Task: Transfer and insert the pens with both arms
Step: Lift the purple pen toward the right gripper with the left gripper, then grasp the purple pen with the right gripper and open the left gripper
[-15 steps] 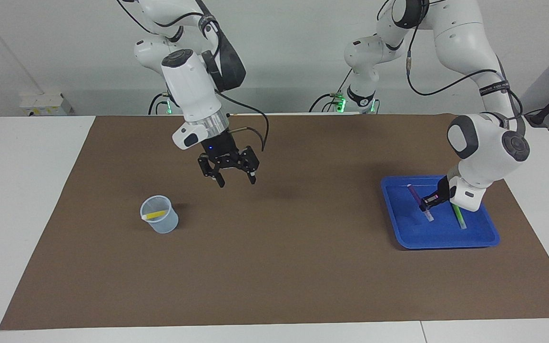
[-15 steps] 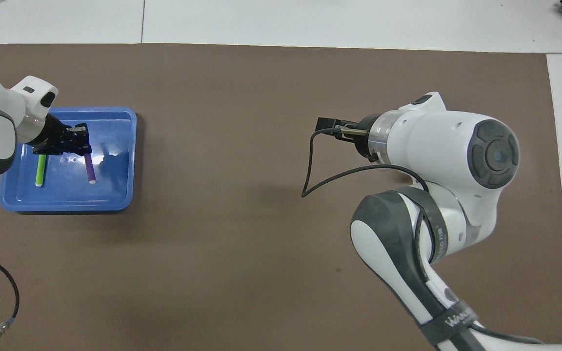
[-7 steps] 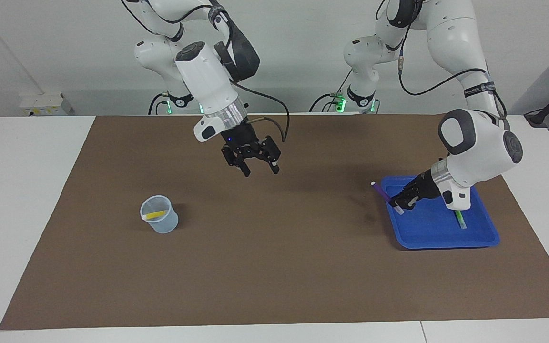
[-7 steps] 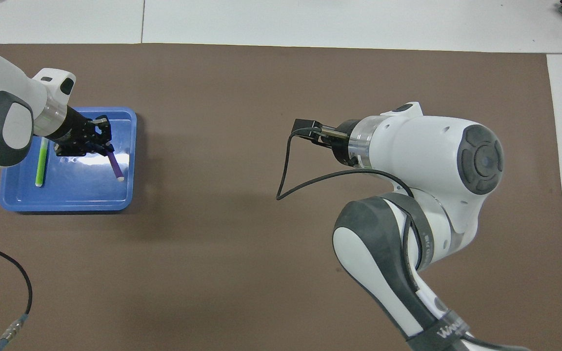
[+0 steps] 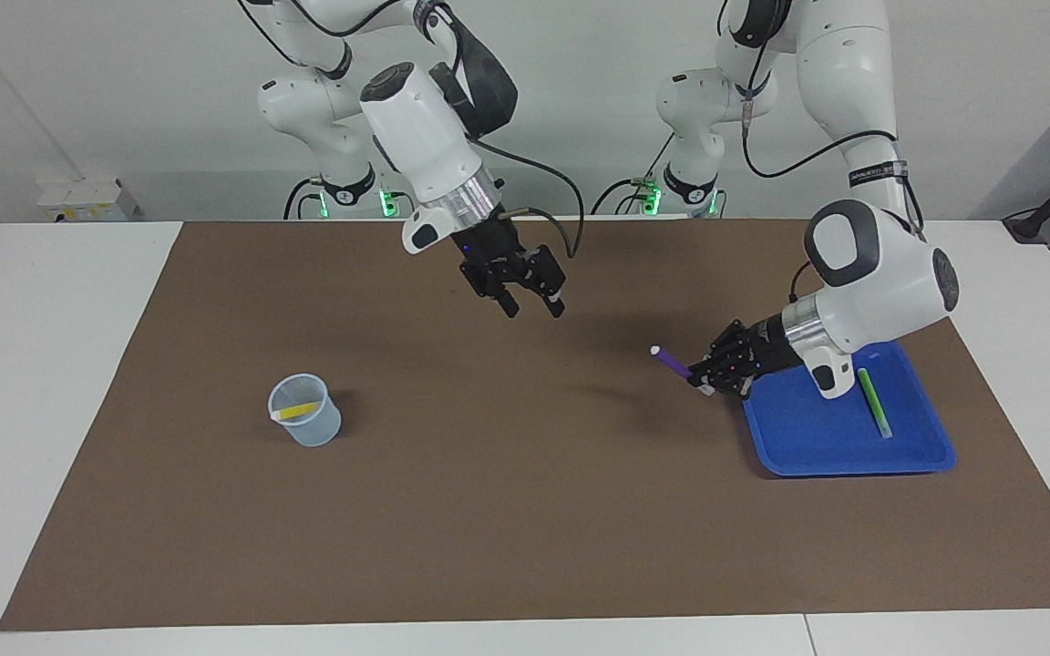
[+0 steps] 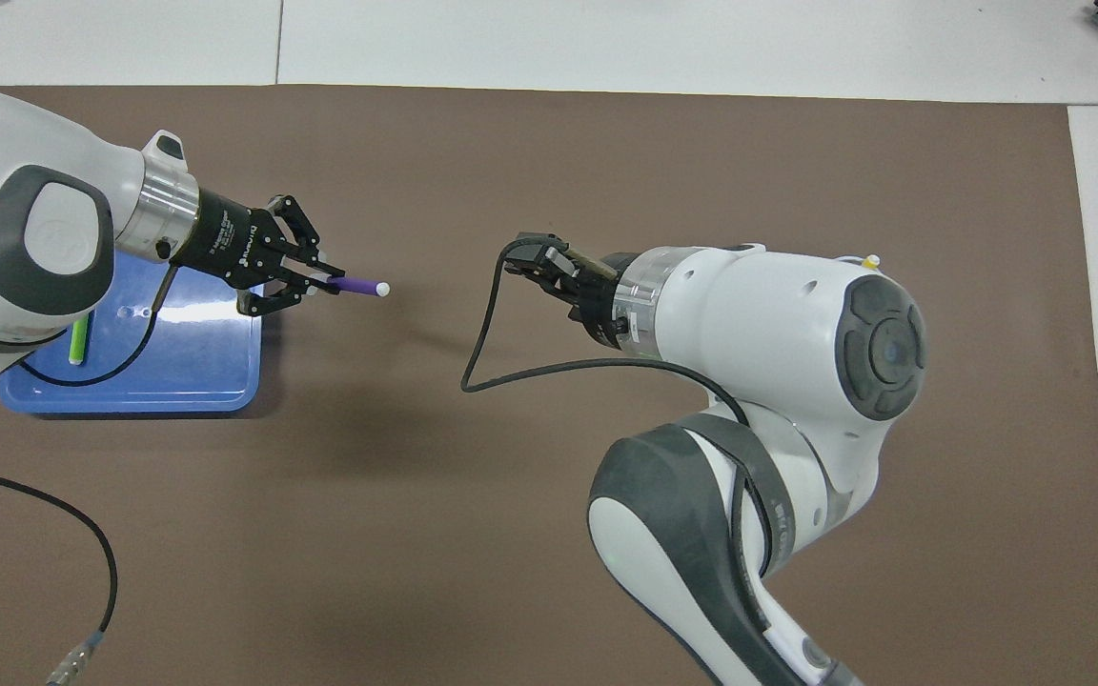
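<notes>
My left gripper [image 5: 701, 382] [image 6: 318, 282] is shut on the purple pen [image 5: 670, 361] [image 6: 358, 285]. It holds the pen in the air just off the blue tray's [image 5: 853, 456] [image 6: 206, 372] edge, with the whitish cap end pointing toward the table's middle. My right gripper [image 5: 534, 309] [image 6: 527, 266] hangs open and empty over the mat's middle, tilted toward that pen with a gap between them. The green pen [image 5: 875, 403] [image 6: 79, 341] lies in the tray. The yellow pen [image 5: 295, 411] lies slantwise inside a clear cup [image 5: 306, 421].
A brown mat [image 5: 525, 510] [image 6: 511, 534] covers the table. The cup stands toward the right arm's end; in the overhead view the right arm covers it. A black cable [image 6: 473, 362] loops from the right wrist.
The left gripper lifted the purple pen out of the tray and swung it level toward the table's middle. The right gripper moved away from the cup toward the pen.
</notes>
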Action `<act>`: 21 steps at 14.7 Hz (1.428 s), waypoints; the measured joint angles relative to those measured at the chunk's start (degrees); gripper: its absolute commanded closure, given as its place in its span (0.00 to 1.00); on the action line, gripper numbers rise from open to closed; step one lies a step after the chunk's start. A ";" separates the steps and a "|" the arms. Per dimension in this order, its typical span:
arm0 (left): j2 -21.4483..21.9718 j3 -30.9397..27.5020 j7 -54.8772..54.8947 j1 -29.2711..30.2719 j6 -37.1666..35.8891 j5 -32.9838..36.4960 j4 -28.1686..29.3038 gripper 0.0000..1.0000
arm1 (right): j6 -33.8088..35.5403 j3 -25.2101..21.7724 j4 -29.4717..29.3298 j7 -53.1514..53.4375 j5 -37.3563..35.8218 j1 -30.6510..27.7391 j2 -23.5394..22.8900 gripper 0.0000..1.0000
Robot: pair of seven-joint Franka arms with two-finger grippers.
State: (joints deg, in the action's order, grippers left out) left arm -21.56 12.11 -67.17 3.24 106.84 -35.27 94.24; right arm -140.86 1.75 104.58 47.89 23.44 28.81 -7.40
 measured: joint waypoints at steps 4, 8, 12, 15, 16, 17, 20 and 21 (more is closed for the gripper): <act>0.64 0.12 -8.75 -3.64 0.03 -6.22 -0.05 1.00 | -2.29 0.00 0.00 3.01 0.05 1.25 -0.27 0.32; 3.01 0.18 -15.92 -6.20 0.08 -10.82 -0.10 1.00 | -5.86 0.01 -0.05 3.37 0.06 2.70 -2.03 0.35; 3.67 0.15 -17.72 -8.12 0.18 -11.08 -0.07 1.00 | -6.19 -0.10 -0.85 3.37 0.07 2.73 -2.52 0.37; 3.67 0.10 -18.10 -8.78 0.43 -11.12 -0.04 1.00 | -6.19 -0.20 -2.15 3.37 0.07 2.70 -3.29 0.47; 3.67 0.05 -18.12 -8.78 0.43 -11.12 -0.04 1.00 | -6.19 -0.23 -2.47 3.37 0.07 2.68 -3.47 0.56; 3.67 -0.01 -18.12 -8.78 0.44 -11.12 -0.04 1.00 | -6.19 -0.23 -2.67 3.34 0.07 2.69 -3.60 0.63; 3.67 -0.03 -18.12 -8.82 0.45 -11.12 -0.04 1.00 | -6.19 -0.20 -2.72 3.06 0.07 2.71 -3.72 0.67; 3.67 -0.01 -18.12 -8.92 0.49 -11.12 -0.04 1.00 | -6.19 -0.20 -2.72 3.02 0.07 2.71 -3.77 0.76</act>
State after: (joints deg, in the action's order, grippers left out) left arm -17.89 12.10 -85.29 -5.68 107.33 -46.39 94.20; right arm -147.05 1.55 101.86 50.91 23.51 31.52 -11.17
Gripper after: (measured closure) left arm 0.846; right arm 0.639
